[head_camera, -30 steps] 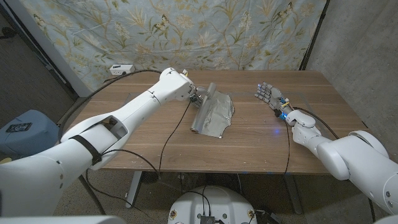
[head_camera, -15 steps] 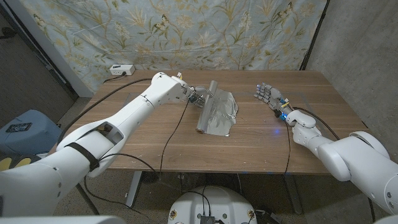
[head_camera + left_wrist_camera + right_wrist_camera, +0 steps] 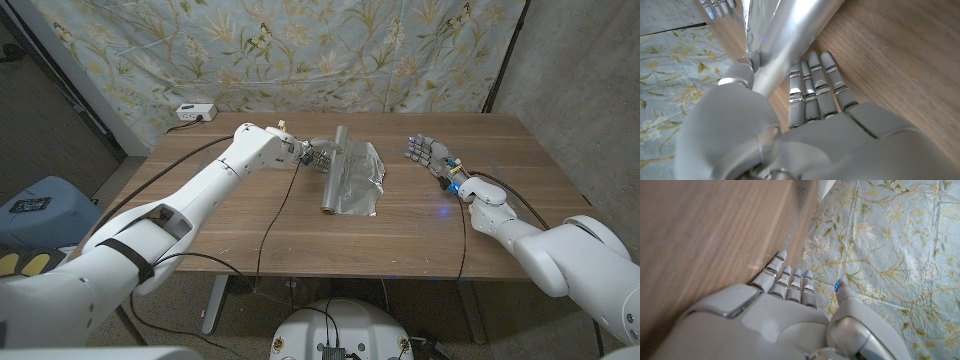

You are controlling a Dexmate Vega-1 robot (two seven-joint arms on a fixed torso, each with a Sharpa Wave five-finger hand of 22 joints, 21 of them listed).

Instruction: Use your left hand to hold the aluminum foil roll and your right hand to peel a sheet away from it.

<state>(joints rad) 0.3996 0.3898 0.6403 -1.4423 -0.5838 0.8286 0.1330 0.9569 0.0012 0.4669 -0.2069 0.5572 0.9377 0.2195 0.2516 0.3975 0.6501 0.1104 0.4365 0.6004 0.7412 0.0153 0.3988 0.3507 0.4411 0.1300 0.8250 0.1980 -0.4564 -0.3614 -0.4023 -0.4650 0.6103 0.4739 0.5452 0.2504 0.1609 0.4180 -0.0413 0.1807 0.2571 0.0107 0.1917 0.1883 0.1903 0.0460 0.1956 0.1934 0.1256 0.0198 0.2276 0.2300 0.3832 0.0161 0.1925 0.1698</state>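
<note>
I had the left hand gripping the far end of the aluminum foil roll, thumb on one side and fingers on the other. The roll lay on the wooden table with a crinkled sheet spread to its right. My right hand stood well apart, fingers straight, holding nothing.

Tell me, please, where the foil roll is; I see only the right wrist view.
Observer: The shiny silver aluminium foil roll lies on the brown wooden table, left of your white right hand, apart from it.
Operator: Does the left hand hold it?
Observer: Yes; the white left hand has it between thumb and fingers.
Operator: Is a sheet loose?
Observer: A crinkled foil sheet lies unrolled toward the right hand.
</note>
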